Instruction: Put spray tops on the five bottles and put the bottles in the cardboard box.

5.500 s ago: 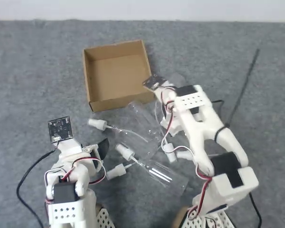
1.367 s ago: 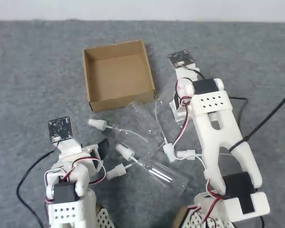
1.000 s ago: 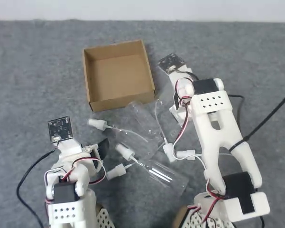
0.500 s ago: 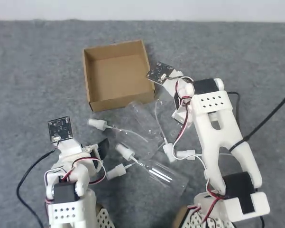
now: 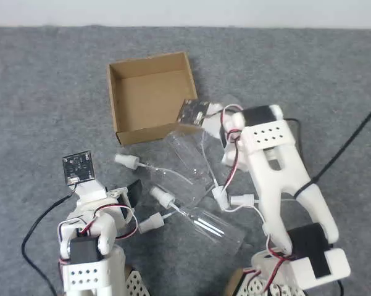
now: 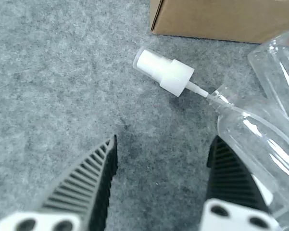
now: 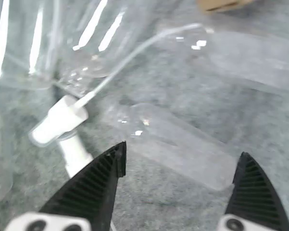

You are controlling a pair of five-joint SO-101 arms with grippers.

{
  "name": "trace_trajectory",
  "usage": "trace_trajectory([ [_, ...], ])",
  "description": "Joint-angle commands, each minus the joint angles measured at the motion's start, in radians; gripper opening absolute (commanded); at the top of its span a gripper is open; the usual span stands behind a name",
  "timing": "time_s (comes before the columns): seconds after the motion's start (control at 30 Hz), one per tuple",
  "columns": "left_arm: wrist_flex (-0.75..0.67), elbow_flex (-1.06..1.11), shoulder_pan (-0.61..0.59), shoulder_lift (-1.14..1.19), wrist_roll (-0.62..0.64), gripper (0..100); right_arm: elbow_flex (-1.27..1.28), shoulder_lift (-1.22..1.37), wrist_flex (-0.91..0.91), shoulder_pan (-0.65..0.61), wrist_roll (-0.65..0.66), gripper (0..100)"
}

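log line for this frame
left gripper open by spray top | right gripper open over bottles | cardboard box: no bottles yet

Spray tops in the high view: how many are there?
5. One spray top just in front of the box; two by the left arm; two beside the right arm, which may hide more.

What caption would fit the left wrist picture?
Open left gripper above grey carpet, facing a white spray top, clear bottles and the cardboard box.

Brown cardboard box, clear bottles, white spray tops, grey carpet, black ribbed left gripper.
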Motion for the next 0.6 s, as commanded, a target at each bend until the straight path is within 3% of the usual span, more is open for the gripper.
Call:
trace_trajectory([
  [0.0,0.005,-0.008,-0.002,-0.017,0.000,28,0.015,-0.058,-0.002,-0.030,0.049,31.4],
  [0.23,0.005,-0.008,-0.002,-0.017,0.000,28,0.069,-0.058,-0.015,-0.031,0.094,31.4],
  [0.57,0.005,-0.008,-0.002,-0.017,0.000,28,0.209,-0.058,-0.186,-0.031,0.092,31.5],
])
